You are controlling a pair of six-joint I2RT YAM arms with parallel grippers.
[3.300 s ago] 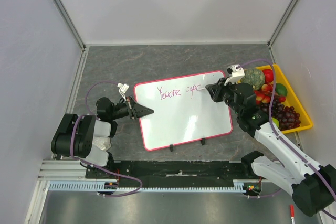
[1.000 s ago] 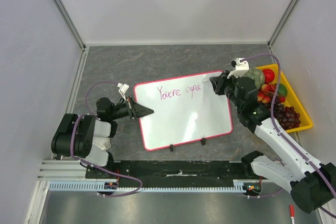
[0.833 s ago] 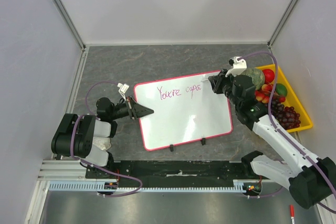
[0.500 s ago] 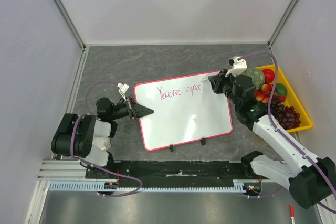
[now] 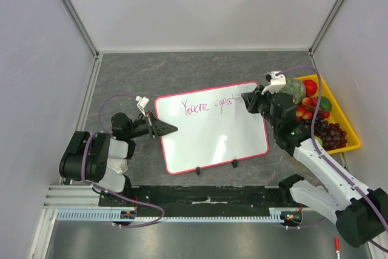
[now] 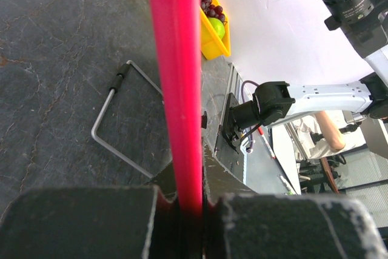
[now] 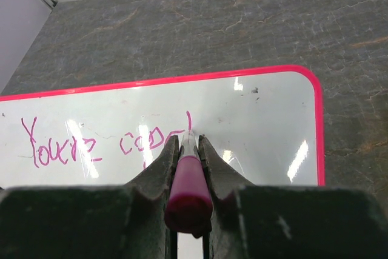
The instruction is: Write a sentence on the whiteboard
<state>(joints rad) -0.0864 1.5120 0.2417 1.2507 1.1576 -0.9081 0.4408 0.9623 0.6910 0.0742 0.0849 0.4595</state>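
One and a half words, roughly: the sentence [image 5: 207,105] reads "You're capa" plus a single upright stroke, in purple-pink cursive along the far edge of the whiteboard [image 5: 212,134]. The board stands propped at a slant mid-counter [image 5: 182,71], turned a little askew. Right pincer [image 5: 247,99] is clamped around a magenta marker [image 7: 189,180]. Its tip looks to be touching the board right at the foot of that stroke, near the far right corner. Left pincer [image 5: 172,129] is pinched closed on the board's pink rim at the left edge, I'd guess to stop it sliding. My read: it's mid-word, so the rest of that word and whatever follows is left. There's little room on this line, so the next bit probably needs a second line nearer.
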